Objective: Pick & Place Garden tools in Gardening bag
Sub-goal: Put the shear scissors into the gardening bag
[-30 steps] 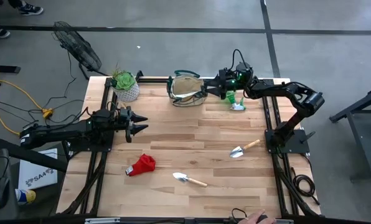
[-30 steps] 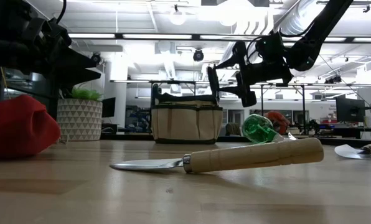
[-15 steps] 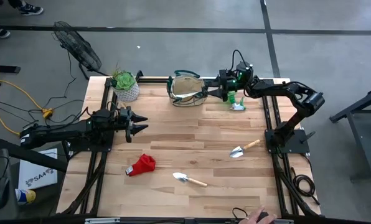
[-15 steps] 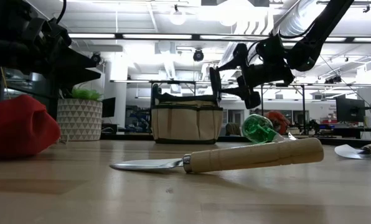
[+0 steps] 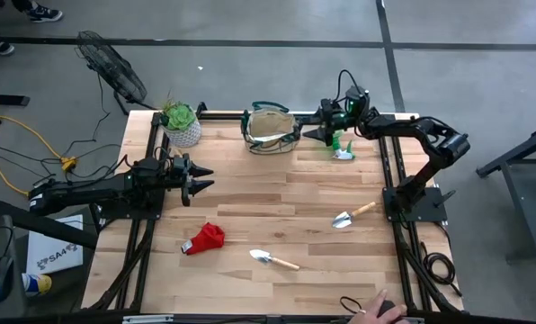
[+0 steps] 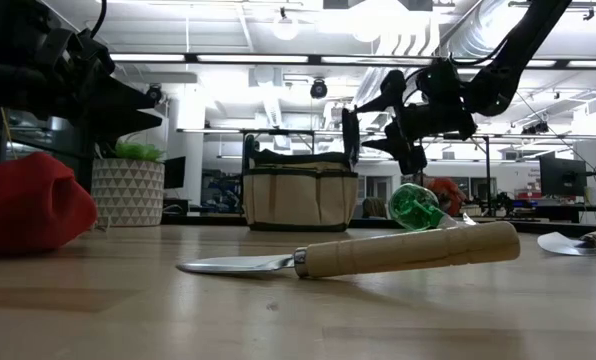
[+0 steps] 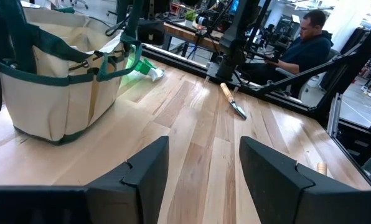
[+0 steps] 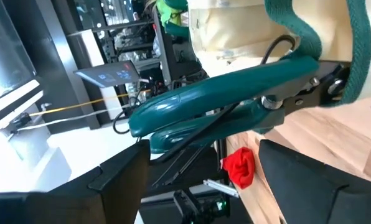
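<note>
The beige gardening bag (image 5: pixel 270 128) with green trim stands at the table's far edge. My right gripper (image 5: pixel 312 126) hangs open at the bag's right side, above the table. Dark green-handled pruning shears (image 8: pixel 223 99) lie against the bag's green strap (image 8: pixel 353 56), just ahead of the open fingers; no touch shows. A translucent green piece (image 5: pixel 343 147) lies right of the bag. Two trowels (image 5: pixel 352 216) (image 5: pixel 272 259) and a red cloth (image 5: pixel 205 238) lie nearer the front. My left gripper (image 5: pixel 199 178) waits open at the left side.
A green plant in a white pot (image 5: pixel 182 127) stands at the far left corner. A person's hand (image 5: pixel 376 310) shows at the near edge, and a seated person (image 7: pixel 307 40) beyond the table's right side. Bare wood lies across the table's middle.
My right gripper has drawn a little away from the bag, toward the table's right and far edge, and has rolled slightly about its own line. Its fingers stay open. The shears stay at the bag.
</note>
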### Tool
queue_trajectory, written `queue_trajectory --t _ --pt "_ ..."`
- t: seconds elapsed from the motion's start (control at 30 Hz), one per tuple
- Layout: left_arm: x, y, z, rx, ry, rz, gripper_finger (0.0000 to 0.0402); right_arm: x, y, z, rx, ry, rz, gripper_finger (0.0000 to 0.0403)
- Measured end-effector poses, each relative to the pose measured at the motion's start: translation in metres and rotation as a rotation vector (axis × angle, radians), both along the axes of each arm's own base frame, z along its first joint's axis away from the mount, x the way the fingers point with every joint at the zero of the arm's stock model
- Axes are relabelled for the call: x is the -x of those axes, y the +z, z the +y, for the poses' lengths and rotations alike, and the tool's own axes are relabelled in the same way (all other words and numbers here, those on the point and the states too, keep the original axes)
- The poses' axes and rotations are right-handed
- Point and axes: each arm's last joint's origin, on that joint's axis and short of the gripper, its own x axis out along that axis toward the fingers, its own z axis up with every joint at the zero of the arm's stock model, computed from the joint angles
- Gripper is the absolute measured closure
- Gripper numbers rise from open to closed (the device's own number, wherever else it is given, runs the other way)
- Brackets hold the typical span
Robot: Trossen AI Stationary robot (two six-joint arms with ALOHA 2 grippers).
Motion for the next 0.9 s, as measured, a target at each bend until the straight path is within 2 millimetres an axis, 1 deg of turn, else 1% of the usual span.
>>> queue_trajectory --t 0.17,0.3,0.6,0.73,0.9 --pt "0.000 0.000 0.000 0.000 0.000 0.000 0.0208 0.004 -0.006 0.001 -0.027 0.049 0.031 0.0110" --pt "0.000 0.000 0.000 0.000 0.000 0.000 0.0208 0.007 -0.011 0.000 -0.033 0.051 0.059 0.0110" --pt "0.000 0.000 0.000 0.000 0.000 0.000 0.0208 0.018 -0.011 -0.008 -0.025 0.030 0.051 0.0110" --pt "0.000 0.000 0.000 0.000 0.000 0.000 0.0208 0.023 -0.009 -0.013 0.036 0.019 0.024 0.0110" --pt "0.000 0.000 0.000 0.000 0.000 0.000 0.0208 0.026 -0.003 -0.015 0.117 0.080 -0.039 0.0110"
